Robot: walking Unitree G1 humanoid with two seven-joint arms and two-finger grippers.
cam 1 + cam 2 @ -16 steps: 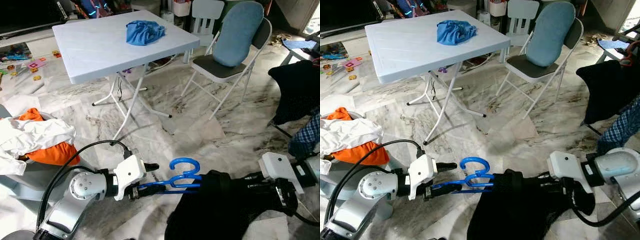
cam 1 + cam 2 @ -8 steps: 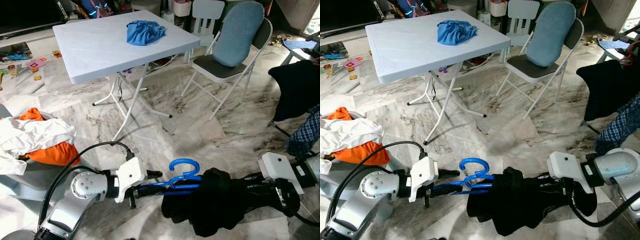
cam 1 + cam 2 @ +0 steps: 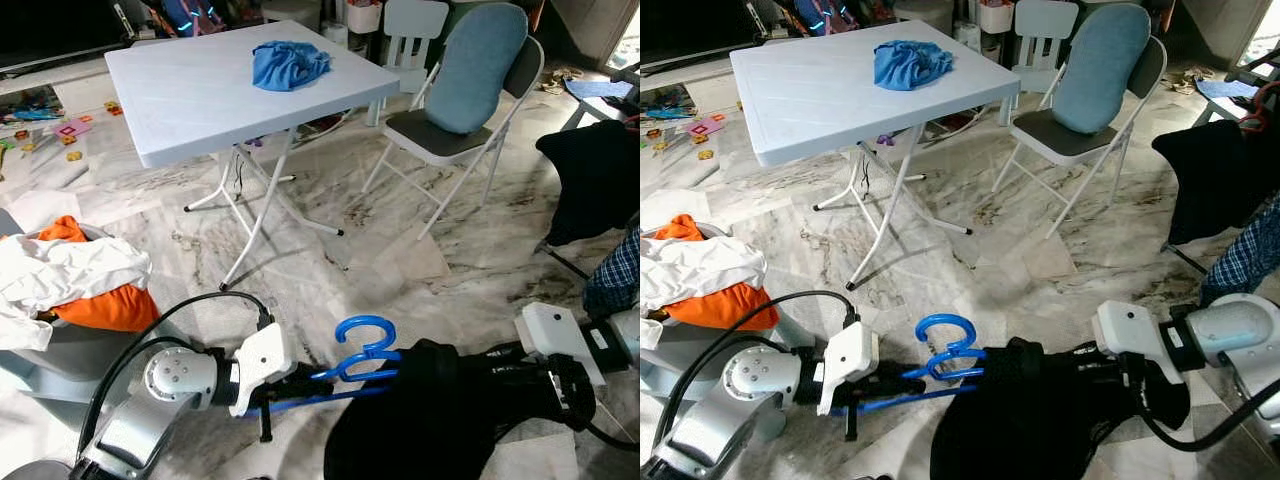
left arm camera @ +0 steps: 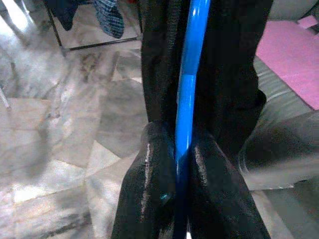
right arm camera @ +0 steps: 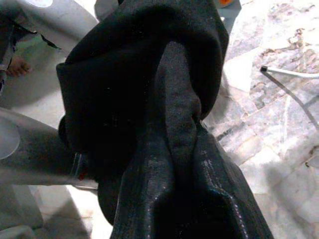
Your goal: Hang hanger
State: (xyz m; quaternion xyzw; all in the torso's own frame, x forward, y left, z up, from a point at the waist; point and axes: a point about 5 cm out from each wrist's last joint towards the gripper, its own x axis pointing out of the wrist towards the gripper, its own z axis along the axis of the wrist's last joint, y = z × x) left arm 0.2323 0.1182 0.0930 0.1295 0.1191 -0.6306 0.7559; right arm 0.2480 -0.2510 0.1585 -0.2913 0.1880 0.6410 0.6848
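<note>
Status: hanger not hung yet. I'm holding the blue hanger (image 3: 352, 362) low over the marble floor (image 3: 330, 240), roughly level, hook pointing up, between both arms. A black garment (image 3: 440, 420) is draped over its right half and sags toward the floor. Whether it's seated properly on both shoulders of the hanger, I can't tell; it looks bunched more than spread.

Left: getting the hook onto a rail. There's a rack at the right edge with a dark garment (image 3: 592, 180) and a plaid one (image 3: 615, 285) already hanging (my guess for the target, no rail itself is clear in frame). So I judge this early-to-mid: load is in hand, carry and hooking are all ahead.

Left hand (image 3: 890, 383): closed down on the left end of the hanger. Wrist view confirms it, the two black fingers (image 4: 149, 194) pinch the blue bar with no gap, black cloth hanging just past them.

Right hand (image 5: 182, 164): closed into the black garment, fingers pressed together around a fold of fabric. I can't tell if it also has the hanger bar under the cloth.

Elsewhere, not in play: white tabletop (image 3: 200, 90) with a blue cloth (image 3: 290, 62) on it, a folding chair (image 3: 460, 110), a laundry basket (image 3: 70, 340) at my left with white and orange clothes.
</note>
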